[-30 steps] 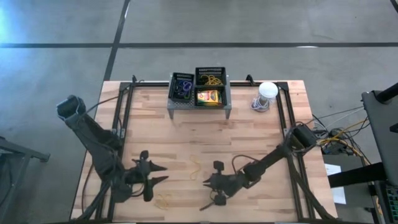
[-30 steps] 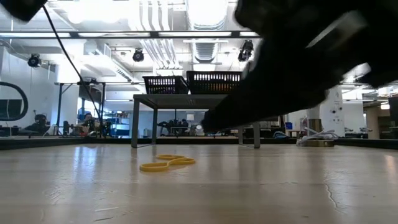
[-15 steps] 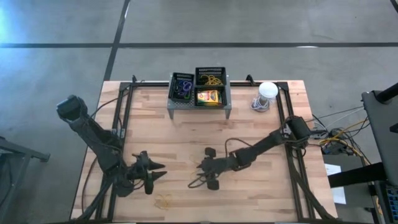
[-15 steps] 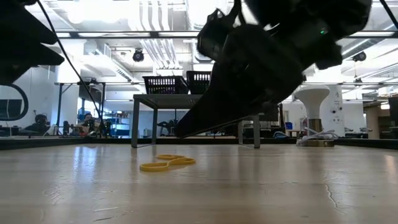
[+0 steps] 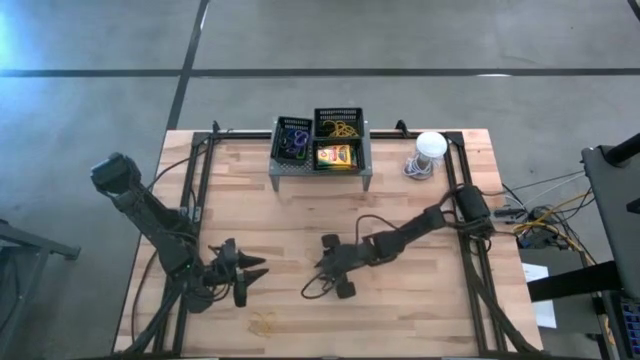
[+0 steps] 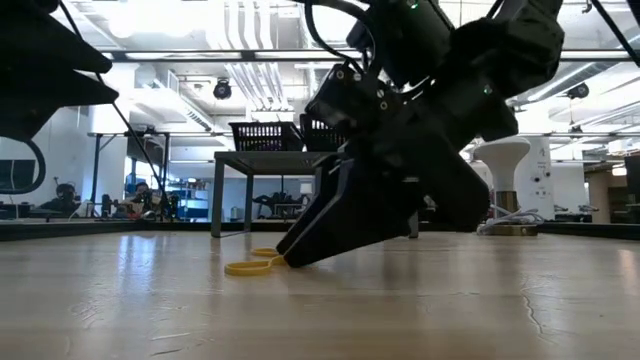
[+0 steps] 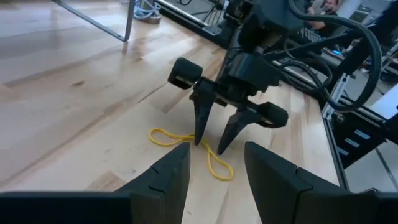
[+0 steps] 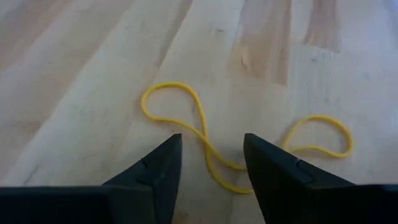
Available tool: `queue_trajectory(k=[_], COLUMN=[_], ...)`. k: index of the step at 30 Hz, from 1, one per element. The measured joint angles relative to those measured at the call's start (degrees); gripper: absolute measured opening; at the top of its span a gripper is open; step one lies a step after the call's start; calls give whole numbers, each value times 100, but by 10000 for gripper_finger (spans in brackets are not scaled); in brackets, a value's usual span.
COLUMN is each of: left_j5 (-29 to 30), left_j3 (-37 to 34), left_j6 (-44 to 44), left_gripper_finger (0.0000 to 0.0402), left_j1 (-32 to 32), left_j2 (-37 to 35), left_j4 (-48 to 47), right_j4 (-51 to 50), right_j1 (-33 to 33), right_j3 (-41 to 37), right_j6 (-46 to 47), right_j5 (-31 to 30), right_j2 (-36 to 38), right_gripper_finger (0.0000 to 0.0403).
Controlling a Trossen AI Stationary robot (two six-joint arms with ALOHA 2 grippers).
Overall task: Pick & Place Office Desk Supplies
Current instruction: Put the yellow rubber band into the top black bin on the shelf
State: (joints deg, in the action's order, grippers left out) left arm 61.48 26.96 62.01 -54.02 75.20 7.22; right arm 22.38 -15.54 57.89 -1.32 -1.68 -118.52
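A thin yellow rubber band [image 8: 200, 134], twisted into a figure-eight, lies flat on the wooden table [image 5: 420, 310]. It also shows in the left wrist view [image 7: 166, 137] and the low view [image 6: 250, 267]. My right gripper [image 8: 208, 149] is open and low over it, pointing down, with one fingertip on each side of the band's crossing [image 7: 211, 146]. My left gripper [image 5: 247, 276] is open and empty, to the left of the band and pointing at it. A second rubber band [image 5: 265, 322] lies near the front edge.
A grey mesh rack [image 5: 320, 172] stands at the far middle. Its black baskets hold a crayon box [image 5: 337, 155], coloured loop bands [image 5: 292, 143] and rubber bands [image 5: 342, 128]. A white-domed round object [image 5: 428, 150] stands at the far right.
My right gripper has moved toward the table's left and far edges and come down, open, until its fingertips stand on either side of the twisted rubber band. The band has stayed where it was.
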Motion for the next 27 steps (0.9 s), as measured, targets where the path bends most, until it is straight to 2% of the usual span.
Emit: queue_trajectory(k=[7, 15, 21, 27], left_j5=[102, 186, 199, 203], left_j3=[2, 2, 9, 9], left_j6=[-50, 91, 106, 103], left_gripper_finger=[158, 158, 159, 159], left_j1=[11, 65, 87, 150], left_j2=[58, 220, 417, 636], left_j4=[45, 140, 359, 553], right_j4=[-220, -850, -1825, -2241], right_j1=[173, 127, -309, -913], right_j3=[31, 46, -35, -24], right_j6=[-54, -121, 435, 852], right_j5=[321, 357, 270, 325], right_j2=[-59, 51, 706, 1895], right_gripper_finger=[122, 19, 10, 9])
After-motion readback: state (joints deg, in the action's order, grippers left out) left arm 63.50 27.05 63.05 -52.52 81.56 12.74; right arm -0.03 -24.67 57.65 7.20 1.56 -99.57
